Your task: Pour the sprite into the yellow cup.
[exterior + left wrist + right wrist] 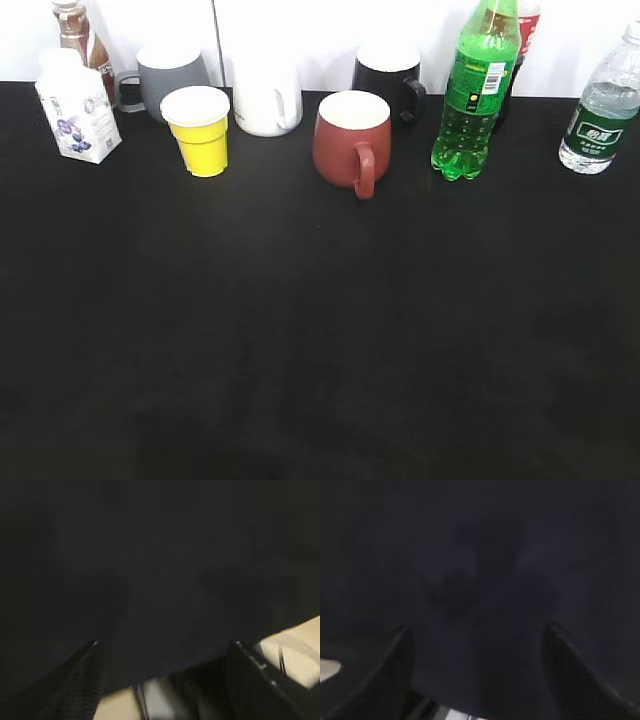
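The sprite (476,95), a tall bright-green bottle with a green-and-yellow label, stands upright at the back right of the black table. The yellow cup (200,132) with a white rim stands upright at the back left. Neither gripper shows in the exterior view. In the left wrist view my left gripper (162,647) is open and empty over the dark tabletop. In the right wrist view my right gripper (475,630) is open and empty over dark cloth. Neither wrist view shows the bottle or the cup.
A red mug (352,140) stands between cup and sprite. Behind are a grey mug (168,78), white mug (267,98), black mug (390,80) and a cola bottle (520,40). A milk carton (78,110) stands far left, a water bottle (603,105) far right.
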Motion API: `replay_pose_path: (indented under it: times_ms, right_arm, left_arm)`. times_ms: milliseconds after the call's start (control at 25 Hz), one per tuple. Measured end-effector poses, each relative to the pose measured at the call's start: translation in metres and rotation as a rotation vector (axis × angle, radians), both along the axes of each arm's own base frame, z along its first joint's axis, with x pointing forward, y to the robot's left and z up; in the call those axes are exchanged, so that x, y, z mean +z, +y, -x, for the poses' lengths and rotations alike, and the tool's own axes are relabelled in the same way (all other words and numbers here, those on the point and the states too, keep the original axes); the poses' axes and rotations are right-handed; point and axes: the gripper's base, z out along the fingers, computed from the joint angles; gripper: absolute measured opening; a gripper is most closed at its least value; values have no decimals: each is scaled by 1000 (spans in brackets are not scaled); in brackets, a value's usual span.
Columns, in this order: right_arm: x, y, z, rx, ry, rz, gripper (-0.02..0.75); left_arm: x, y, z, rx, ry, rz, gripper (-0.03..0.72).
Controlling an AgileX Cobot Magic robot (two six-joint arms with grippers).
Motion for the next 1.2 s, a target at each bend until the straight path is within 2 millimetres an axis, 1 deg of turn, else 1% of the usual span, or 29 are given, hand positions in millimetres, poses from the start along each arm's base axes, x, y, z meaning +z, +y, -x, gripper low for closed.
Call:
replay_pose_path:
  times_ms: [40, 80, 120, 160, 240, 280, 320, 360, 400, 480, 560, 600, 640, 680, 760, 800, 960, 1080, 1160, 1200]
  right_arm:
    - [7, -8, 19, -4, -86, -21, 592]
    - [12, -17, 39, -10, -178, -43, 592]
    - [11, -24, 54, -15, -244, -59, 592]
    - [7, -29, 66, -22, -295, -68, 592]
    - [-13, -36, 78, -30, -324, -62, 592]
    - [-24, -36, 78, -34, -311, -48, 592]
    - [-36, -36, 75, -35, -278, -28, 592]
    - [-42, -35, 72, -35, -266, -20, 592]
    - [-43, -34, 70, -32, -286, -26, 592]
    - [-46, -33, 67, -30, -291, -25, 592]
    - [-46, -33, 67, -29, -298, -27, 592]
    - [-45, -33, 67, -29, -299, -28, 592]
    - [-45, -33, 67, -29, -300, -28, 592]
    - [-45, -33, 67, -29, -300, -28, 592]
    - [-45, -33, 67, -28, -301, -28, 592]
    - [-45, -33, 67, -28, -301, -28, 592]
    - [-45, -33, 67, -28, -302, -29, 592]
    - [-45, -33, 67, -28, -302, -29, 592]
    - [-45, -33, 67, -81, -303, -20, 592]
    - [-45, -34, 68, -156, -304, -8, 592]
  left_arm:
    - [7, 9, 21, -4, -110, 38, 566]
    - [7, 16, 37, -6, -186, 66, 566]
    - [3, 22, 50, -3, -239, 75, 566]
    - [-8, 28, 59, 6, -273, 60, 564]
    - [-35, 34, 66, 16, -285, 28, 537]
    - [-44, 35, 66, 19, -288, 18, 524]
    - [-41, 36, 65, 15, -335, 17, 518]
    - [-40, 35, 61, 15, -388, 13, 516]
    - [-41, 35, 58, 16, -405, 7, 515]
    - [-48, 33, 54, 11, -361, -13, 515]
    - [-49, 32, 51, 9, -341, -21, 519]
    - [-49, 32, 51, 8, -338, -23, 545]
    - [-49, 32, 51, 8, -338, -23, 587]
    - [-49, 32, 51, 8, -338, -23, 608]
    - [-49, 32, 51, 8, -338, -23, 611]
    - [-49, 32, 51, 8, -338, -23, 597]
    - [-49, 32, 51, 8, -338, -23, 500]
    - [-49, 33, 53, 17, -350, -19, 477]
    - [-48, 37, 58, 97, -385, -19, 471]
    - [-48, 39, 63, 161, -416, -21, 457]
